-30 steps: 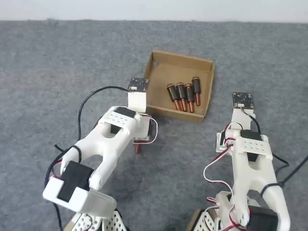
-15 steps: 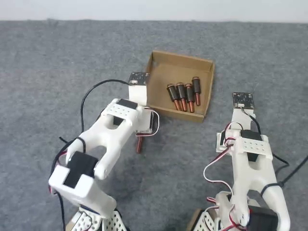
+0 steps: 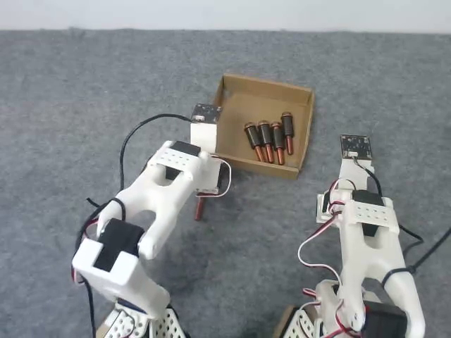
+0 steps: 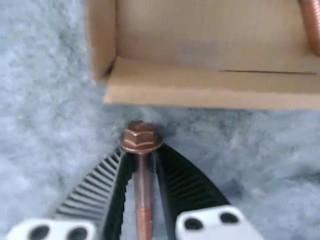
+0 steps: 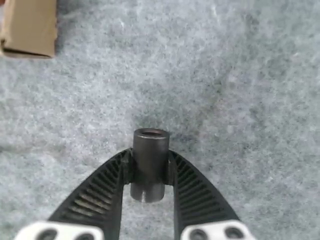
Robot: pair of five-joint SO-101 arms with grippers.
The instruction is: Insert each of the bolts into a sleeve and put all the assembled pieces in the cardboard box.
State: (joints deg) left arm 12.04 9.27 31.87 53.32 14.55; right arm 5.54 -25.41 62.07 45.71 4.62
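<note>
The bolt (image 4: 142, 175) is clamped between the ribbed fingers of the left tool (image 4: 142, 152). Its hexagonal head stands just past the fingertips and its shank runs back along the fingers towards the wrist, so the long axis is in line with the tool. In the high view it is seen under the left arm, just off the near corner of the cardboard box (image 3: 232, 163) and apart from its wall. The sleeve (image 5: 150, 162) is gripped in the same fashion by the right tool (image 5: 150, 155), which is closed upon its sides; its axis lies along the fingers and its open bore is turned away from the wrist, over the grey desk (image 3: 70, 105). Bolt and sleeve are held well apart, the sleeve lying off to the right of the bolt, each in its own arm. The joining is judged to turn on this: the tapered end of the bolt is pointed back at its own wrist while the mouth of the sleeve is pointed outward. The two axes are therefore not yet set in one line, and the tip, not the head, will have to be brought to face the bore. How far the tip stands clear behind the left fingers cannot be told. Four assembled pieces (image 3: 270, 141) are laid side by side in the box, so this pair is taken to be the last
</note>
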